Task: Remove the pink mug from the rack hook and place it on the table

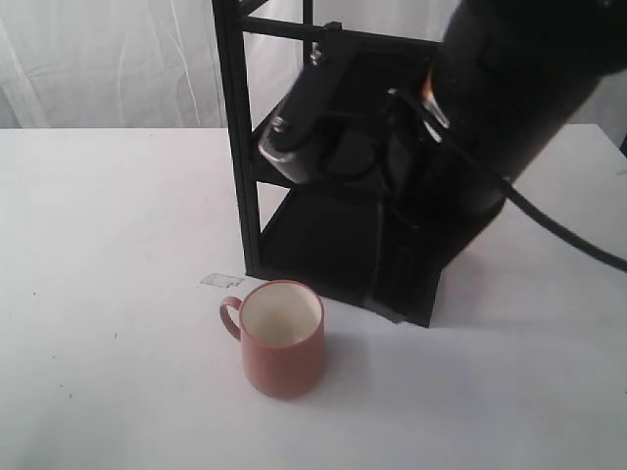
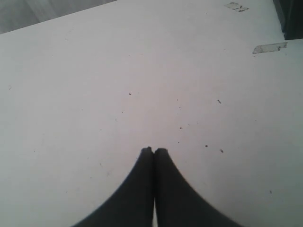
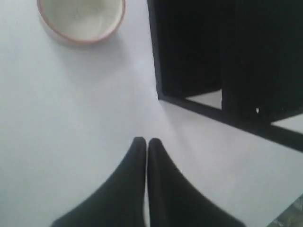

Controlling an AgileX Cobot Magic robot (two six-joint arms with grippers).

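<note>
The pink mug stands upright on the white table, just in front of the black rack, with its handle pointing left. Nothing touches it. The right wrist view shows its cream inside from above, well away from my right gripper, which is shut and empty over bare table beside the rack's base. My right arm leans across the rack front. I cannot pick out the rack hook on the top crossbar. My left gripper is shut and empty above the tabletop.
A scrap of clear tape lies on the table left of the rack's foot; the tape also shows in the left wrist view, near a rack corner. A black cable trails from the right arm. A pale curtain hangs behind.
</note>
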